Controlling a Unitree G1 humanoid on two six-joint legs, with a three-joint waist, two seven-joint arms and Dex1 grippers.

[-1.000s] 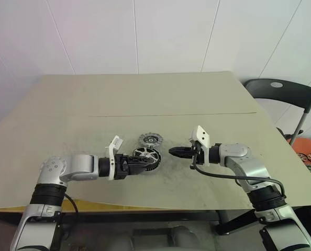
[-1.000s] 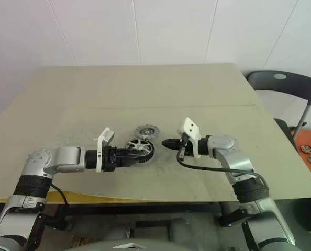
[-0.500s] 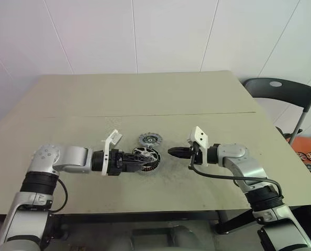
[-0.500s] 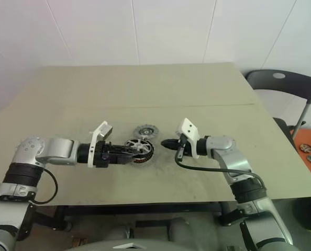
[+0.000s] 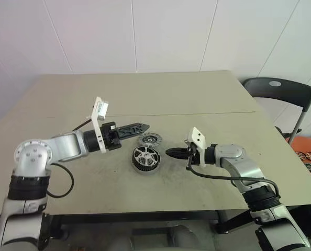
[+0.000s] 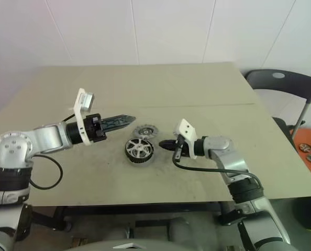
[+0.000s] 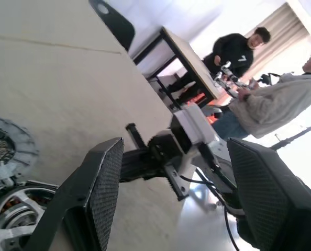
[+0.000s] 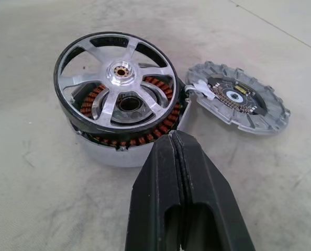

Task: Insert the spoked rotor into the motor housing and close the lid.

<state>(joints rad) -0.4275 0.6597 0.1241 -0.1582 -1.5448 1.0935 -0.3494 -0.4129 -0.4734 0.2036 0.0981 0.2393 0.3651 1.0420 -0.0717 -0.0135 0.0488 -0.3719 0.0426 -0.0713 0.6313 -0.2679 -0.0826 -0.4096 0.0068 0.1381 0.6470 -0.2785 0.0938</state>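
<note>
At mid-frame the spoked rotor (image 5: 146,156) sits tilted atop the motor housing (image 8: 109,147) on the table (image 5: 208,94), the right gripper (image 5: 169,152) pinched shut just right of it, the lid (image 5: 150,139) flat just behind, and the left gripper (image 5: 141,126) spread empty above-left.
</note>
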